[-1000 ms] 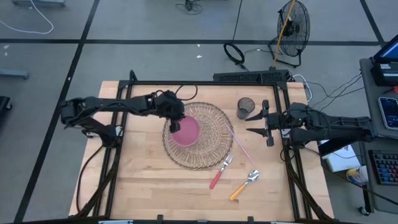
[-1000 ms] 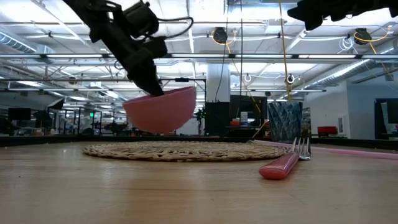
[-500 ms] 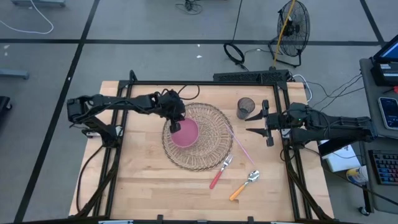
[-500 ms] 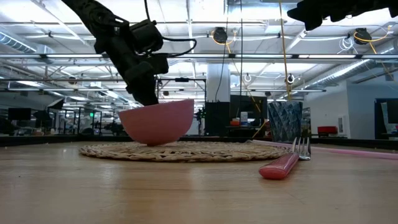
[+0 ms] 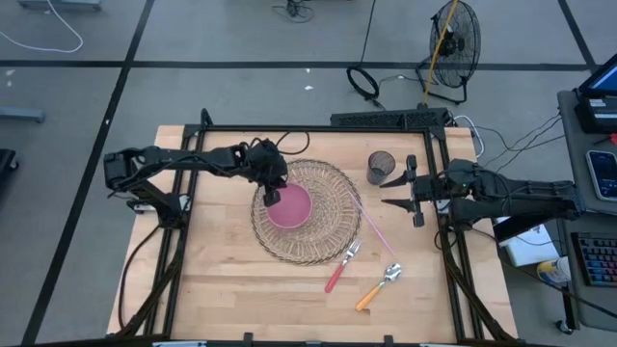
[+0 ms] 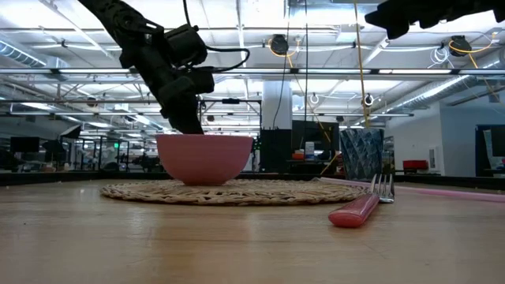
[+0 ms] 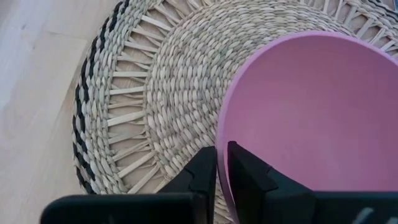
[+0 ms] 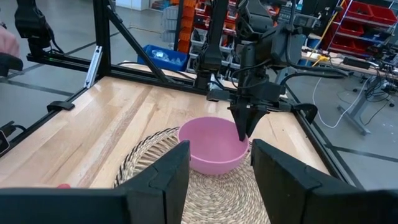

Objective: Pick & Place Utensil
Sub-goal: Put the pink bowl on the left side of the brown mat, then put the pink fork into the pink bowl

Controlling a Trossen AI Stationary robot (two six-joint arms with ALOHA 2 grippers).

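Note:
A pink bowl [image 5: 289, 205] stands upright on its base on a round woven mat [image 5: 323, 241]; it also shows in the low view [image 6: 204, 158]. My left gripper [image 5: 271, 192] is just opening around the bowl's rim. My right gripper [image 5: 397, 190] is open and empty, held above the table's right side. A pink-handled fork [image 5: 340, 267] and an orange-handled spoon [image 5: 378, 286] lie on the table near the mat's near right. A thin pink straw [image 5: 375, 225] lies on the table beside the mat. My left gripper straddles the bowl's rim [image 7: 221, 163] on its left side, one finger inside the bowl [image 7: 245, 174] and one outside [image 7: 202, 174]. The fingers come from above, pointing down. The bowl sits level with its base on the woven mat.
A dark patterned cup [image 5: 381, 167] stands at the far right of the mat; it also shows in the low view [image 6: 361, 154]. A black frame [image 5: 318, 127] runs along the table's far edge and sides. Bare wood lies at the near left.
My left gripper has gone down with the pink bowl. The bowl, tilted and lifted clear of the mat a second ago, now stands level on the mat. The gripper is starting to open around the rim.

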